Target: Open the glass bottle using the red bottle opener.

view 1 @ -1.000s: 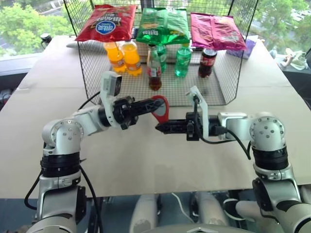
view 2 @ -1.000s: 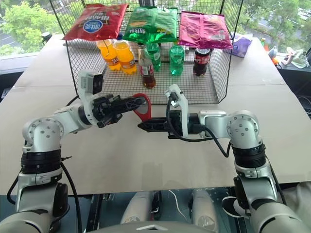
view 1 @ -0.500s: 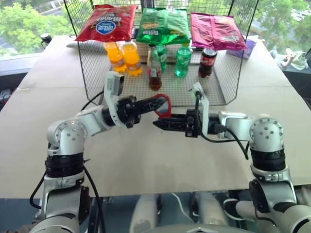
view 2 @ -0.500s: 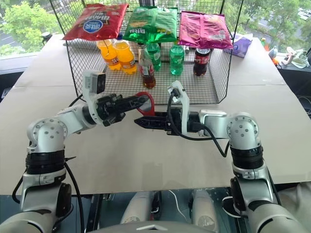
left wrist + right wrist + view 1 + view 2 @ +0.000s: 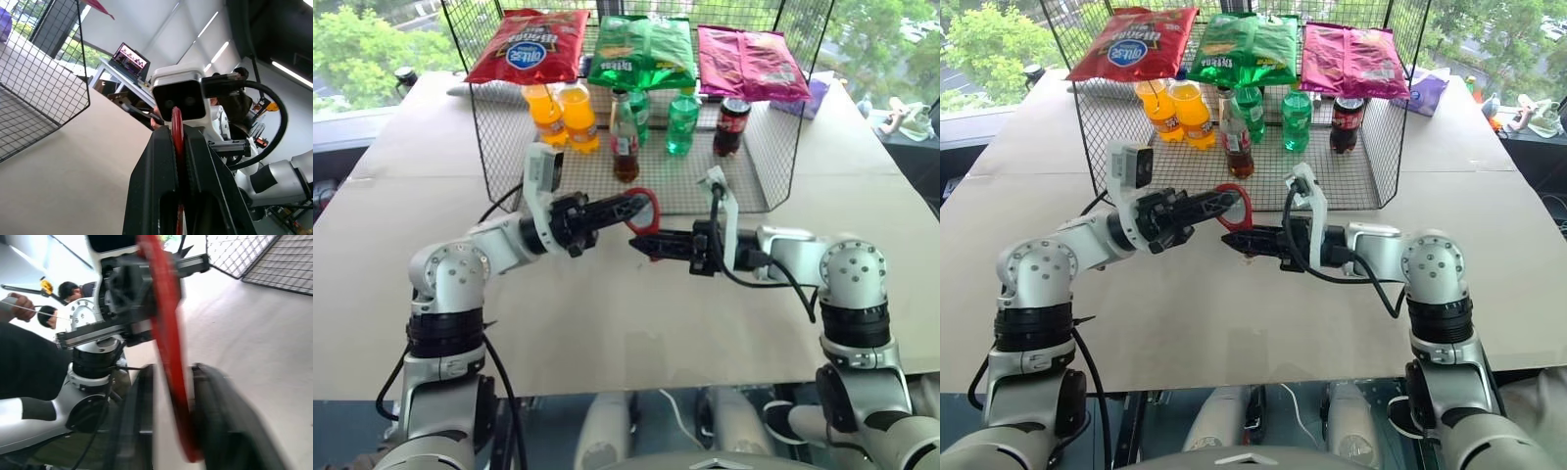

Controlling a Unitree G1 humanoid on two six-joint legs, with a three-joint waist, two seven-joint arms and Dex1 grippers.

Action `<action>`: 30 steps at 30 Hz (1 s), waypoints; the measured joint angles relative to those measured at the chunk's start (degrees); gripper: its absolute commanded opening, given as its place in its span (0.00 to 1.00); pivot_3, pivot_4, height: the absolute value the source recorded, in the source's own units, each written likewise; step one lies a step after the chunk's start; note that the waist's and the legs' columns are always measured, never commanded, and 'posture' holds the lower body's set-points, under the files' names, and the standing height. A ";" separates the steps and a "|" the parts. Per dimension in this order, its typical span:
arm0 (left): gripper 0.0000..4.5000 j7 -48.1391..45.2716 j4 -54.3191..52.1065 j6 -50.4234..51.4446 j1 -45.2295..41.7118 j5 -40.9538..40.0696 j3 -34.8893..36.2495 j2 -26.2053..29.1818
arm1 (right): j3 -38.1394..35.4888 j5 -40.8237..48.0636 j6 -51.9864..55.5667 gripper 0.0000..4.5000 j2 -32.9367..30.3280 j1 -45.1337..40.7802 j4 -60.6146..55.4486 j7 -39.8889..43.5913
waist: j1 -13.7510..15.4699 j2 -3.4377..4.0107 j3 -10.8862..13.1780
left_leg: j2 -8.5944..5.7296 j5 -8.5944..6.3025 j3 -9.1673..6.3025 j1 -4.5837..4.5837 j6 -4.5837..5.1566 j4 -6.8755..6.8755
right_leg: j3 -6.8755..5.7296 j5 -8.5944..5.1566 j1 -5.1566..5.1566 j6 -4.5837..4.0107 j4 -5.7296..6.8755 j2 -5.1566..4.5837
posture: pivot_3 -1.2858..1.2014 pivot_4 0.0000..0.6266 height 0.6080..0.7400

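Looking through the head cameras, I see my left tool clamped on the ring head of the red bottle opener, holding it up above the tan surface with the handle reaching down to my right tool. My right tool points in from the other side, its tips right at the lower edge of that ring, fingers still apart and closing there. The glass bottle stands upright inside the wire basket, well behind both tools, between the orange drink bottles and the green plastic bottles; a cola bottle sits further right. Three snack bags hang along the back of the basket.

From the left wrist camera, the two black fingers press flat against the red opener, seen edge-on between them, and the right arm's camera housing faces straight back.

From the right wrist camera, the opener's red rim runs down between my right fingers, which close in narrowly on either side of it. A person is visible in the background.
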 measured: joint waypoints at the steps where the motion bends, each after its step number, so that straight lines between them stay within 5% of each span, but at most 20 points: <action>1: 0.00 -0.02 0.00 0.00 0.00 -0.21 0.00 -0.02 | -0.01 0.02 -0.02 0.02 -0.08 0.00 0.00 0.29 | 0.00 0.00 0.00 | 0.00 0.00 0.00 0.00 0.00 0.00 | 0.00 0.00 0.00 0.00 0.00 0.00 | 0.52 0.24 1.00; 6: 0.00 0.01 0.00 0.00 0.00 -0.59 -0.01 -0.01 | 0.00 -0.02 -0.09 0.02 -0.25 0.00 0.00 0.84 | 0.04 0.01 0.00 | 0.00 0.00 0.00 -0.01 0.00 0.00 | 0.00 0.00 0.00 0.00 -0.02 0.00 | 0.52 0.24 1.00; 9: 0.21 0.60 -0.01 0.18 0.00 -0.79 0.02 0.08 | 0.20 -0.03 -0.10 0.00 -0.28 0.00 -0.12 0.88 | 0.02 0.01 0.00 | 0.00 0.00 0.00 -0.01 0.00 0.00 | 0.00 0.00 0.00 0.00 -0.03 0.00 | 0.52 0.24 1.00; 12: 0.52 2.53 -0.19 -0.45 0.01 -0.85 1.91 0.76 | 0.77 -1.74 -0.07 0.00 -1.07 0.59 -0.18 0.54 | 0.00 0.01 0.01 | 0.00 0.00 0.00 -0.01 0.00 -0.01 | 0.00 0.00 0.00 -0.01 -0.04 0.00 | 0.52 0.24 1.00; 15: 0.87 4.02 -3.53 -5.17 3.32 4.33 2.15 3.50 | 3.58 -9.34 -3.59 0.00 -4.87 1.67 -4.21 0.91 | 0.00 0.06 0.03 | -0.01 -0.01 0.04 -0.02 -0.01 -0.08 | 0.01 -0.02 -0.01 -0.03 -0.19 -0.01 | 0.52 0.24 1.00; 17: 1.00 5.06 -4.51 -8.43 6.27 8.35 2.68 4.63 | 5.37 -15.41 -6.40 0.00 -8.50 2.59 -6.62 1.28 | 0.01 0.07 0.04 | -0.01 -0.01 0.05 -0.06 -0.01 -0.15 | 0.01 -0.05 -0.03 -0.09 -0.31 -0.01 | 0.52 0.24 1.00; 24: 1.00 17.44 -3.27 -25.99 5.52 30.13 1.02 4.16 | 19.89 -46.87 -22.41 0.00 -24.23 4.10 -17.18 1.41 | 0.95 0.08 0.04 | -0.05 0.04 -0.04 -0.68 -0.07 0.02 | -0.16 0.00 -0.49 -0.01 -0.39 -0.03 | 0.52 0.24 1.00; 30: 1.00 17.95 8.64 -37.80 -2.59 41.35 -4.37 2.27 | 27.42 -66.36 -22.71 0.00 -27.89 3.60 -21.86 -3.68 | 1.56 0.04 0.02 | -0.05 0.19 0.32 -1.02 -0.30 0.06 | -0.18 0.04 -0.78 0.05 -0.41 0.01 | 0.52 0.24 1.00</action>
